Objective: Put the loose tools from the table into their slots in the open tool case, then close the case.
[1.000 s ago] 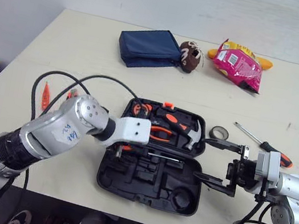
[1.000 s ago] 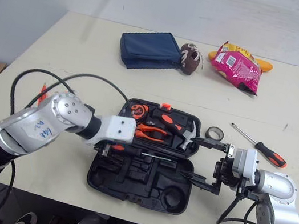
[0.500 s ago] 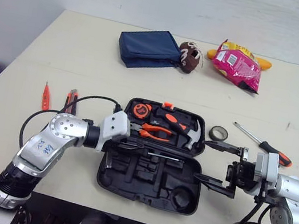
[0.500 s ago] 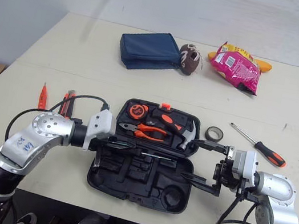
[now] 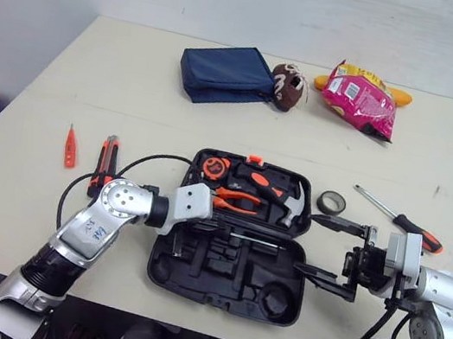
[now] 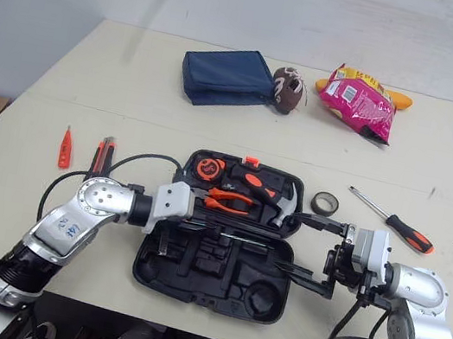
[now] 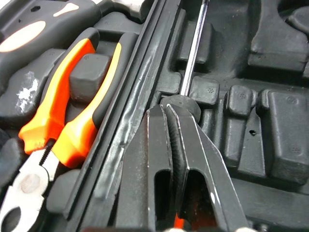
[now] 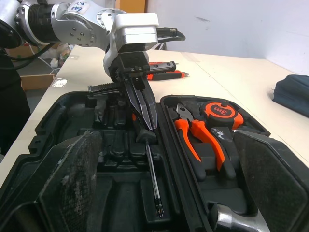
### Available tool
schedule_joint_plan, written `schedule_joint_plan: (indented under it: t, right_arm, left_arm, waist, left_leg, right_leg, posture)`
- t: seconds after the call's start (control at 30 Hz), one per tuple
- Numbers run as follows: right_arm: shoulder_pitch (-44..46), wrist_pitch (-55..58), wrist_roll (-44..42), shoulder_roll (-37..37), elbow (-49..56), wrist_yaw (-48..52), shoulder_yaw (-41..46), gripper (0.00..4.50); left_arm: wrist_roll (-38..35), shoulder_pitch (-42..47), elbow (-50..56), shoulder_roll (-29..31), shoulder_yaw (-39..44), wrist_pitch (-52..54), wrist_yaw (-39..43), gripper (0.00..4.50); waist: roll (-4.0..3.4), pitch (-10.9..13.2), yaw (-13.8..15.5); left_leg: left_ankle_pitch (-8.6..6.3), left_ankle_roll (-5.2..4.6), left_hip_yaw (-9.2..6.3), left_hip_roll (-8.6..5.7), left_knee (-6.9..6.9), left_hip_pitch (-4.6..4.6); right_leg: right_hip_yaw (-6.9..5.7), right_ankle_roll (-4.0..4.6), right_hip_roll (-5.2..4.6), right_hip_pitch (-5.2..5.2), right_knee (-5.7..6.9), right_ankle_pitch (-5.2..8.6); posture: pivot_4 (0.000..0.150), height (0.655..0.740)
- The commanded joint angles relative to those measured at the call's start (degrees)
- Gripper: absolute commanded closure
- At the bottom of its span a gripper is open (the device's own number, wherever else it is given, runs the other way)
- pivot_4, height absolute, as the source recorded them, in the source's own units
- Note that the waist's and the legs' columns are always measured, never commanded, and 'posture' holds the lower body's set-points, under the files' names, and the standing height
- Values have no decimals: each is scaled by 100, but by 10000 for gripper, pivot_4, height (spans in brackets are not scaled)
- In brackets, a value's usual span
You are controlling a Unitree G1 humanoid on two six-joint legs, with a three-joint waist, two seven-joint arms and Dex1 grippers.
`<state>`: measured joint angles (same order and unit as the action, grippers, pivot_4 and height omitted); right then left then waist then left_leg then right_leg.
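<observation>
The black tool case [image 5: 273,305] lies open at the table's front, holding orange pliers [image 5: 234,199], a hammer [image 5: 284,201] and a tape measure [image 5: 215,167]. A thin screwdriver [image 8: 153,183] lies in the near half. My left gripper [image 8: 150,126] is shut, its tips [image 7: 166,108] touching the handle end of that screwdriver. My right gripper [image 5: 319,249] stands open beside the case's right edge, with nothing between its fingers. Loose on the table are an orange-handled screwdriver [image 5: 398,219], a tape roll [image 5: 331,202], a utility knife [image 5: 105,159] and an orange tester pen [image 5: 71,146].
A navy pouch [image 5: 224,73], a brown football toy [image 5: 287,85] and a pink snack bag [image 5: 360,98] lie at the back of the table. A black cable [image 5: 135,162] loops from my left arm over the table's left part.
My left gripper has gone from open to shut over the case's near half. The left arm has dropped lower, uncovering the knife and tester pen. The right arm has not moved.
</observation>
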<state>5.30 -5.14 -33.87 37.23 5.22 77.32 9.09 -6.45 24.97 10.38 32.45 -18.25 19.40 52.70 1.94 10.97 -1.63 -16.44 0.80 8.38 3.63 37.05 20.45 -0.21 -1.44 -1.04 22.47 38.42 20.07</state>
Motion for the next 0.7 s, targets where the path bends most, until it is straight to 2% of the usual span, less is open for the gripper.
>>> schedule_joint_plan:
  t: [0.03, 0.2, 0.4, 0.5, 0.6, 0.7]
  right_arm:
    - [-51, -120, -14, 18, 91, -14, 119, 0]
    - [-81, -111, 2, 4, 113, -45, 122, 0]
    - [-104, -112, 21, -5, 149, -110, 123, 0]
    - [-110, -106, 21, -7, 169, -139, 117, 0]
    - [-82, -103, 36, -16, 182, -201, 113, 0]
    - [-85, -138, 79, 22, 143, -309, 204, 0]
  left_arm:
    - [162, 66, -155, -129, -323, 312, 48, 44457]
    - [307, 199, -119, -93, -590, 605, 182, 44457]
    - [1019, 398, -257, 86, -1404, 1136, 365, 44457]
    - [1172, 494, -292, 58, -1604, 1210, 436, 44457]
    - [1065, 624, -362, -302, -1466, 1324, 248, 44457]
    - [768, 531, -223, -362, -930, 849, 228, 44457]
  waist:
    - [0, -1, 2]
    - [0, -3, 22]
    - [-12, -28, 24]
    - [-38, -56, 11]
    - [-52, -83, 21]
    - [-57, -86, 62]
  left_leg:
    - [0, -1, 0, 0, 0, -1]
    - [-3, -5, 0, -3, 0, -1]
    - [-5, -6, -1, -3, -3, -9]
    - [-20, -14, -2, -2, -10, -40]
    - [-61, -51, -1, -1, -12, -78]
    - [-65, -58, -1, -8, -8, -77]
  right_leg:
    - [0, 0, 0, -2, 0, 0]
    - [0, -4, -4, -6, -8, -2]
    - [-1, -6, -4, -18, -18, -3]
    - [-2, -9, -4, -78, -48, -4]
    - [-2, -15, -7, -105, -57, -1]
    - [-3, -21, -17, -107, -58, 2]
  posture:
    - [1500, 7400]
    - [1500, 7400]
    - [1500, 7400]
    - [1500, 7400]
    - [1500, 7400]
    - [1500, 7400]
